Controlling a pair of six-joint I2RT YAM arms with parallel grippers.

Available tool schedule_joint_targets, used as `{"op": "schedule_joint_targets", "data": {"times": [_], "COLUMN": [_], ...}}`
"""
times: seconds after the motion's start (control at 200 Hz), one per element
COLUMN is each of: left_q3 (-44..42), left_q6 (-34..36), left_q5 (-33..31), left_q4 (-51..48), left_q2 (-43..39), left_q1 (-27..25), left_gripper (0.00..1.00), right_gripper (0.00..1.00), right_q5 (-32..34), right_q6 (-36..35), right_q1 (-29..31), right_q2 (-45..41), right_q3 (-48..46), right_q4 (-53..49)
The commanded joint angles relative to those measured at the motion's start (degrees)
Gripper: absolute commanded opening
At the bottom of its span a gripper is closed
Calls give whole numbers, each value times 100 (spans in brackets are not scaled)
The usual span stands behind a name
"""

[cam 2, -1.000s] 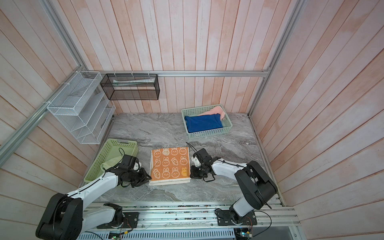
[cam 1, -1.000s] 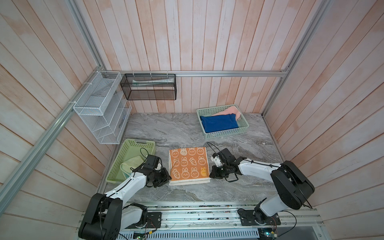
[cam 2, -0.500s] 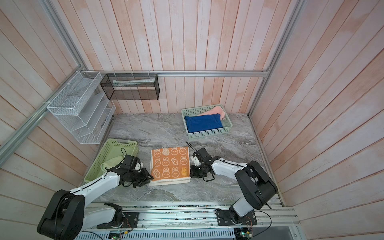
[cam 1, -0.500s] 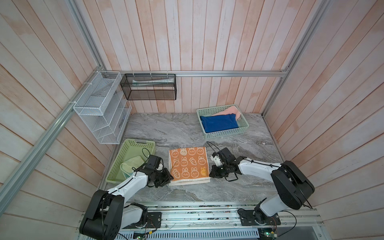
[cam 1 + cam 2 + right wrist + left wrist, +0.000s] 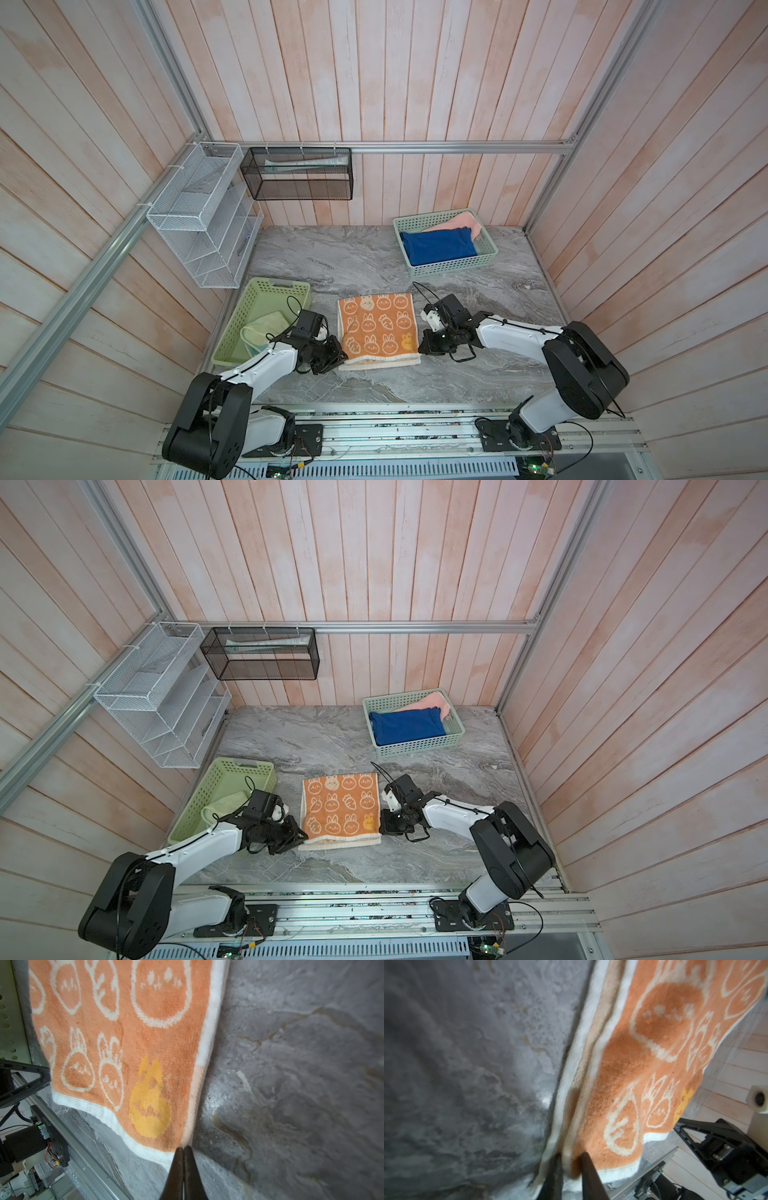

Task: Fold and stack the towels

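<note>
I have the orange bunny towel [image 5: 376, 328] [image 5: 340, 804] lying flat on the grey marbled counter [image 5: 332, 257], near the front edge and about midway between the two arms. It is folded and close to square, so I see no clear long axis. Its sides run front to back, and the bunnies' ears point toward the back wall. A cream under-layer sticks out along the front edge, and a yellow bunny sits in the front right corner.

The left gripper [image 5: 338, 357] [image 5: 570, 1159] is at the towel's front left corner. In the left wrist view its jaws stand narrow, with the cream layered edge of the towel [image 5: 643, 1064] pinched between them.

The right gripper [image 5: 420, 349] [image 5: 182, 1148] lies low at the front right corner. In the right wrist view its jaws are pressed together, tips touching the towel's [image 5: 124, 1032] cream border. I cannot tell whether any cloth is caught between them.

The blue towel [image 5: 440, 247] lies in the far basket [image 5: 453, 268] at the back right, with the pink towel [image 5: 461, 222] behind it and partly under it. A pale greenish towel [image 5: 266, 328] sits folded in the near basket [image 5: 274, 284] on the left, just beside the left arm.
</note>
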Motion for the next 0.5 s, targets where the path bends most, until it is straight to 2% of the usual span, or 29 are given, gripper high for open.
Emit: {"op": "schedule_joint_targets", "data": {"times": [0.0,0.105,0.49], "left_q3": [155,361,1130], "left_q6": [79,137,375], "left_q5": [-85,-190,-660], "left_q4": [-135,-384,-1637], "left_q2": [-136,-295,-1020], "left_q1": [-20,-15,37], "left_gripper": [6,0,0], "right_gripper": [0,0,0], "right_q5": [134,155,104], "right_q6": [-62,-60,16], "right_q1": [-10,-7,-2], "right_q2": [-236,-395,-875], "right_q3": [213,345,481], "right_q4": [-241,-421,-810]}}
